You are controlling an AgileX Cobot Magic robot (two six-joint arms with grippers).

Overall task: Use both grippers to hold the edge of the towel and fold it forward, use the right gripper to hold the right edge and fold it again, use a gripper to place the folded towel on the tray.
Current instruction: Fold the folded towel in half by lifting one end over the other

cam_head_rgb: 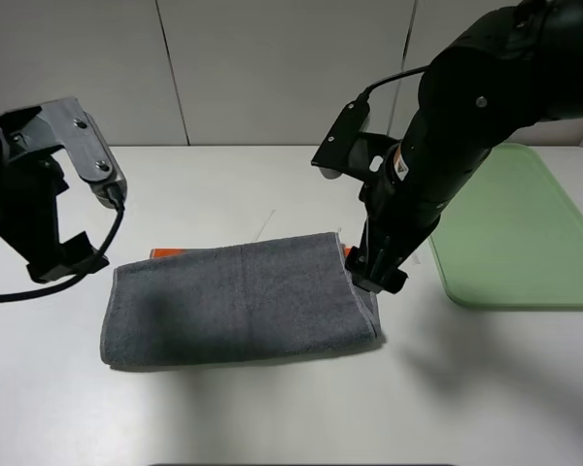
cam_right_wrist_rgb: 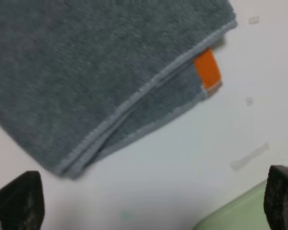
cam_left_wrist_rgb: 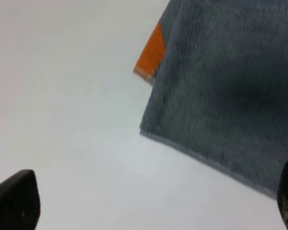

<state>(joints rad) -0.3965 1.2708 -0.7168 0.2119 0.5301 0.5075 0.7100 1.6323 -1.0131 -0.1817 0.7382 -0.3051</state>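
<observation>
Already the towel (cam_head_rgb: 238, 301) lies folded once on the table (cam_head_rgb: 272, 417). Over its right edge hangs the right gripper (cam_head_rgb: 374, 277), jaws apart and empty; the left gripper (cam_head_rgb: 70, 257) is moving off to the side, jaws also apart. The second fold and the tray (cam_head_rgb: 525, 233) are left.

The right arm (cam_head_rgb: 466, 107) comes down from the upper right, black links bent steeply. The right gripper (cam_head_rgb: 376, 274) points down at a slant near mid-scene, jaws spread wide and its dark fingertips (cam_right_wrist_rgb: 19, 201) well apart. On the left side, the left arm (cam_head_rgb: 24, 194) sits higher, and the left gripper (cam_head_rgb: 70, 260) is angled down and inward, its jaws also wide apart.
</observation>
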